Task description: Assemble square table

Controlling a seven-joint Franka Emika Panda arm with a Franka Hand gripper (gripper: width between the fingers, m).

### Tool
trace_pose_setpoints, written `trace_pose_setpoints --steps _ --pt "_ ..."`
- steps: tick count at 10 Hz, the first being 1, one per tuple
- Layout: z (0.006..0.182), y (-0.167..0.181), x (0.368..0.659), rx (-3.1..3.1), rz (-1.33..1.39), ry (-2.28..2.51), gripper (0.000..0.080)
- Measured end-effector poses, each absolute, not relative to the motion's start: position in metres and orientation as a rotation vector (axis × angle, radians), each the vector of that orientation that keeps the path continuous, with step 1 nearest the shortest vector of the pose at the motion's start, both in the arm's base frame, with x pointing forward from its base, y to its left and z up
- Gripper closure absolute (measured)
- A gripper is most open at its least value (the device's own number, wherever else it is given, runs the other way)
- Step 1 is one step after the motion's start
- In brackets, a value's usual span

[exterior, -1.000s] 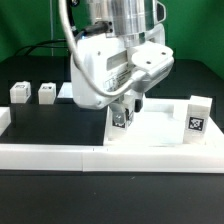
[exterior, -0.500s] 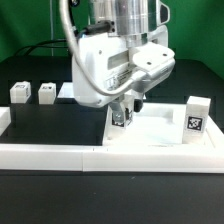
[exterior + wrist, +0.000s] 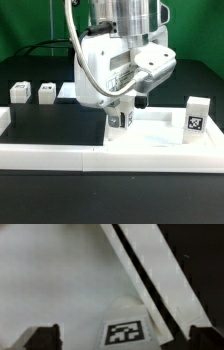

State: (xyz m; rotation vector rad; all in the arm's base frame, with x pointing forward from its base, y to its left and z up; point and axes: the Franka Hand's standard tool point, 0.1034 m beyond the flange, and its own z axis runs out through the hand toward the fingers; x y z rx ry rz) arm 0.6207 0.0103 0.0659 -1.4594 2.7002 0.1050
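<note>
We have just opened our gripper [image 3: 122, 336] wide around a leg [image 3: 128, 319] standing centre-frame in the tabletop [image 3: 160, 126]; two loose legs [image 3: 18, 92] [image 3: 46, 93] at middle left are awaiting fitting.

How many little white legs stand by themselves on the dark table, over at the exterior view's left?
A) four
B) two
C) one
B: the outer leg and the inner leg stand side by side on the dark table, with a gap between them.
</note>
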Motion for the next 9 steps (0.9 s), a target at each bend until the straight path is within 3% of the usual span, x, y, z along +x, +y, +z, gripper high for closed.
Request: trace_pose_setpoints --steps 9 --pt "0.0658 0.0107 0.6207 -1.464 0.105 2.698 0.0150"
